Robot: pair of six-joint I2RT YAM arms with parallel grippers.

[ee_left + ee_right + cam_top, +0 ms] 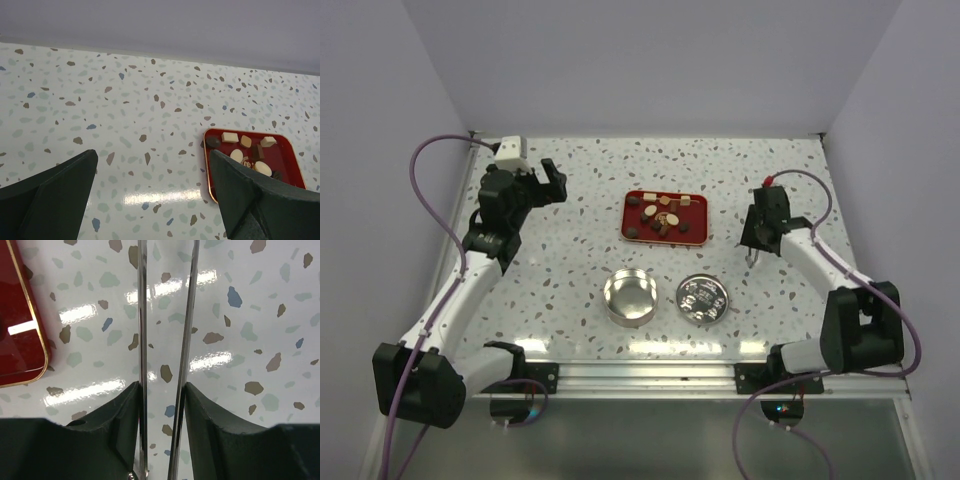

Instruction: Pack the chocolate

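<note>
Chocolate (665, 215), likely light, brittle, slippery pieces, lies in the red tray (20, 315) just left of the right end effector (161, 390), which pinches thin metal blades (142, 315); take one by its sides. Left end effector (152, 155) gapes empty.
</note>
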